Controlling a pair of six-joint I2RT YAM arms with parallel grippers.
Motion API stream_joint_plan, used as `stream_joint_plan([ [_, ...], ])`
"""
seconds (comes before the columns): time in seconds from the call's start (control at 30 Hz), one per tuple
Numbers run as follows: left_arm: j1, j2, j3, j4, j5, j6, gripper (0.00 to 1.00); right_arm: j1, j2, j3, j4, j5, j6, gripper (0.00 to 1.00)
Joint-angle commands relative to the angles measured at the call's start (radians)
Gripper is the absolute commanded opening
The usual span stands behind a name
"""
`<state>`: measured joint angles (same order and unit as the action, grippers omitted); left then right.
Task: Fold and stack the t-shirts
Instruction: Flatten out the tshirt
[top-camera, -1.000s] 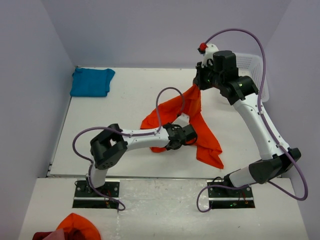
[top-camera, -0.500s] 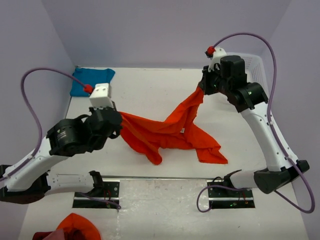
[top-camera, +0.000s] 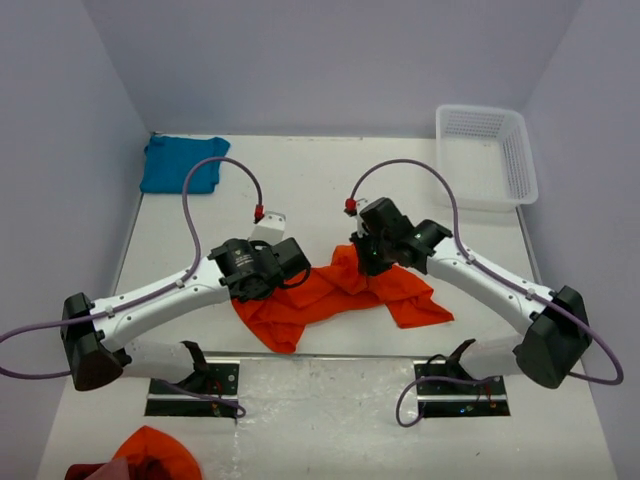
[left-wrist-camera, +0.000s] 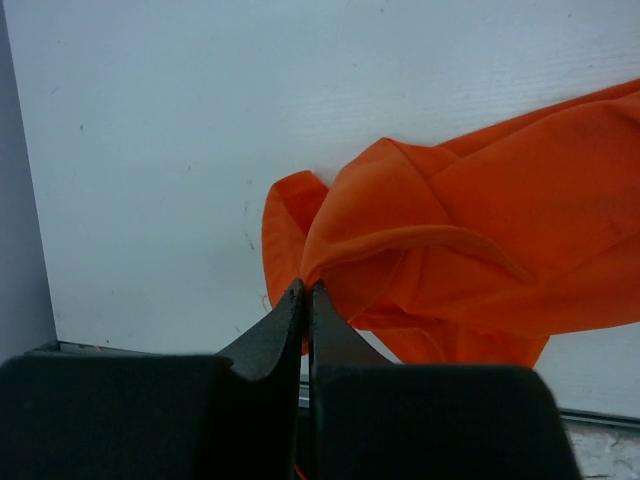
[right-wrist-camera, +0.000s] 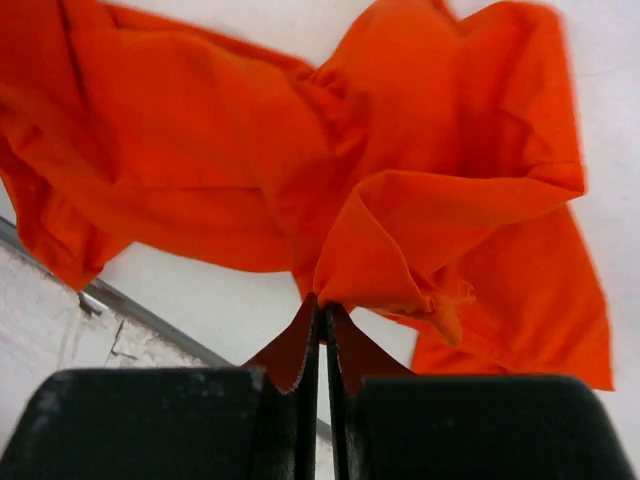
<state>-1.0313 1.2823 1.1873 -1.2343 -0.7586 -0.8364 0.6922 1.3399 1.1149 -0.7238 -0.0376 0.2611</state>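
A: orange t-shirt (top-camera: 335, 295) lies bunched on the table (top-camera: 300, 190) close to its near edge, between the two arms; teal t-shirt (top-camera: 183, 163) sits in the far left corner, well apart

B: jaws?

A: left gripper (left-wrist-camera: 307, 290) clenched on a fold at the shirt's left end; right gripper (right-wrist-camera: 322, 305) pinched tight on a crumpled fold nearer the middle; both bites sit at the very fingertips

B: what could spoil it from here?

A: the bites are thin, so a brisk pull apart could strip the cloth out of one grip; each pinch looks to take several layers, so spreading may give a twisted rope, not a flat sheet; the low corner hangs near the table's front edge and could drag over it; the wrists are close, so crossing paths risks a knock
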Motion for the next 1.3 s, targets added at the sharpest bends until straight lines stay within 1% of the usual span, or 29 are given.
stream_joint_plan([
  [0.0, 0.017, -0.077, -0.023, 0.03, -0.002, -0.033, 0.0, 0.085, 0.011, -0.033, 0.106, 0.034, 0.092, 0.0],
  [0.03, 0.02, -0.084, -0.02, 0.026, -0.008, -0.033, 0.0, 0.114, 0.016, -0.041, 0.109, 0.036, 0.113, 0.01],
  [0.1, 0.031, -0.106, -0.003, 0.016, -0.016, -0.02, 0.0, 0.131, 0.004, -0.046, 0.119, 0.067, 0.128, 0.2],
  [0.13, 0.036, -0.107, 0.003, 0.015, -0.019, -0.014, 0.0, 0.136, -0.007, -0.04, 0.119, 0.073, 0.135, 0.33],
  [0.17, 0.037, -0.106, 0.008, 0.015, -0.021, -0.007, 0.0, 0.136, -0.034, -0.017, 0.103, 0.097, 0.138, 0.52],
  [0.2, 0.04, -0.097, 0.015, 0.013, -0.021, 0.002, 0.0, 0.138, -0.05, -0.003, 0.077, 0.119, 0.142, 0.7],
  [0.23, 0.04, -0.097, 0.017, 0.012, -0.021, 0.003, 0.0, 0.136, -0.062, 0.008, 0.077, 0.133, 0.142, 0.7],
  [0.27, 0.04, -0.089, 0.018, 0.012, -0.022, 0.003, 0.0, 0.136, -0.077, 0.028, 0.06, 0.14, 0.139, 0.77],
  [0.4, 0.04, -0.086, -0.001, 0.036, -0.012, 0.014, 0.0, 0.127, -0.056, 0.042, 0.032, 0.214, 0.115, 0.78],
  [0.47, 0.04, -0.09, -0.014, 0.059, -0.004, 0.022, 0.0, 0.112, -0.039, 0.039, 0.04, 0.214, 0.101, 0.75],
  [0.5, 0.042, -0.092, -0.021, 0.062, -0.002, 0.023, 0.0, 0.101, -0.015, 0.036, 0.053, 0.179, 0.09, 0.73],
  [0.57, 0.042, -0.092, -0.029, 0.068, 0.005, 0.028, 0.0, 0.083, 0.017, 0.045, 0.078, 0.159, 0.07, 0.66],
  [0.6, 0.042, -0.093, -0.034, 0.071, 0.007, 0.029, 0.0, 0.081, 0.059, 0.051, 0.086, 0.148, 0.052, 0.61],
  [0.73, 0.042, -0.103, -0.038, 0.081, 0.01, 0.036, 0.0, 0.079, 0.168, 0.117, 0.136, 0.072, 0.015, 0.54],
  [0.77, 0.042, -0.104, -0.037, 0.082, 0.011, 0.039, 0.0, 0.079, 0.189, 0.131, 0.136, 0.067, 0.009, 0.51],
  [0.87, 0.042, -0.11, -0.035, 0.084, 0.015, 0.045, 0.0, 0.081, 0.258, 0.181, 0.147, 0.053, -0.014, 0.46],
  [1.07, 0.043, -0.129, -0.046, 0.081, 0.012, 0.049, 0.0, 0.079, 0.318, 0.223, 0.152, 0.044, -0.022, 0.45],
  [1.1, 0.043, -0.133, -0.048, 0.081, 0.013, 0.051, 0.0, 0.081, 0.32, 0.22, 0.155, 0.019, -0.02, 0.45],
  [1.27, 0.05, -0.141, -0.051, 0.087, 0.016, 0.063, 0.0, 0.079, 0.334, 0.181, 0.187, -0.001, -0.014, 0.45],
])
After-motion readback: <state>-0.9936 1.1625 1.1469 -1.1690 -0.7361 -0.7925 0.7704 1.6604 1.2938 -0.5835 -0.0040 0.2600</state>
